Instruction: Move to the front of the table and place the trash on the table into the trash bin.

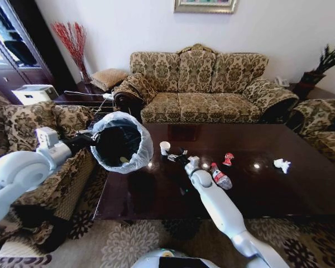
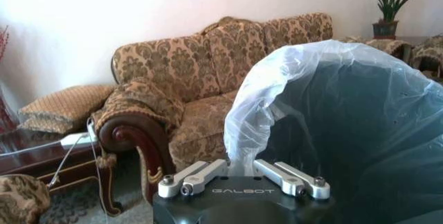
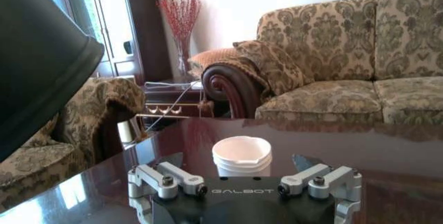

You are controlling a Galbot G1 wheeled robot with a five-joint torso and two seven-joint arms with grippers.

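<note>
My left gripper [image 2: 242, 178] is clamping the trash bin [image 1: 121, 142]; my wrist camera is showing my right gripper [image 3: 244, 181] spread wide short of the paper cup [image 3: 241, 155].

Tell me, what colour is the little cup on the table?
White. The paper cup shows best in the right wrist view, standing upright on the dark table.

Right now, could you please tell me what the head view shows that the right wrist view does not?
Head view alone: the plastic bottle, red-white wrapper, crumpled tissue, and the left gripper holding the trash bin by its rim. Both: the right gripper's open fingers, the paper cup, the table, the sofa.
</note>
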